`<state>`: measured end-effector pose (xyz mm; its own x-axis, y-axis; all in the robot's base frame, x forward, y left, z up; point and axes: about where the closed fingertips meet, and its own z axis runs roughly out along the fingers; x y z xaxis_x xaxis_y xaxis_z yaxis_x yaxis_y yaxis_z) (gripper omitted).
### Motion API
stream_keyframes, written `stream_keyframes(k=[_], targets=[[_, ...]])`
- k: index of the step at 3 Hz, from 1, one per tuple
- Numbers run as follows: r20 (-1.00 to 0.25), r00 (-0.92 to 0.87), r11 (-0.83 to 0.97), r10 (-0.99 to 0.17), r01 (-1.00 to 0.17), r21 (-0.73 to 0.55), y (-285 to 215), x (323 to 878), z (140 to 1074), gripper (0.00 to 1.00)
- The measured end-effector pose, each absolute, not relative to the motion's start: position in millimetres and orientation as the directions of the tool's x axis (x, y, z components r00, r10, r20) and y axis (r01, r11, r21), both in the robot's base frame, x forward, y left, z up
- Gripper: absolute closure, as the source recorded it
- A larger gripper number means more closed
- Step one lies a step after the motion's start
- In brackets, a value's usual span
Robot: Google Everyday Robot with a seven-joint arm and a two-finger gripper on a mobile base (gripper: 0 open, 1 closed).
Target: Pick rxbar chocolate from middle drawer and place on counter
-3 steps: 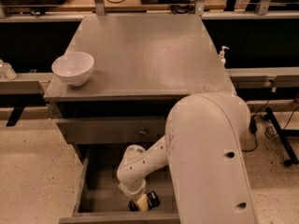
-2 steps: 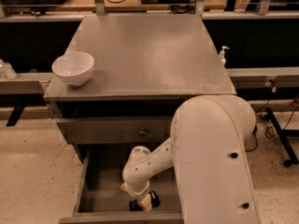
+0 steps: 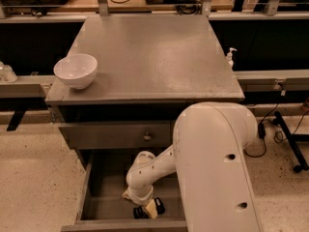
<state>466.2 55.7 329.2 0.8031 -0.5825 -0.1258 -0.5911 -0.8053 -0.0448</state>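
Note:
The middle drawer [image 3: 104, 178] is pulled open below the counter [image 3: 149, 57]. My arm reaches down into it from the right. My gripper [image 3: 147, 210] is low in the drawer, close to its front wall and near the floor. A small dark piece [image 3: 159, 207] shows right at the gripper's tip; it may be the rxbar chocolate, but its middle is hidden by the gripper. The gripper does not hold it yet.
A white bowl [image 3: 76, 70] stands at the counter's front left corner. The shallower upper drawer front with a small round knob [image 3: 147, 136] is closed above the open drawer. A small pump bottle [image 3: 231, 57] stands just past the counter's right edge. My large white arm [image 3: 217, 168] covers the drawer's right part.
My wrist has sunk a little lower and shifted slightly right inside the drawer. The gripper tip stays near the drawer's front wall. The bowl has not moved.

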Motion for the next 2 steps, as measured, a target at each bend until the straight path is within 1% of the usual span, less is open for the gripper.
stream_keyframes(k=[1, 2], targets=[[-0.130, 0.807, -0.810, -0.576, -0.585, -0.041, 55.2, 466.4, 328.6, 0.36], [-0.130, 0.807, -0.810, -0.576, -0.585, -0.041, 55.2, 466.4, 332.3, 0.59]])
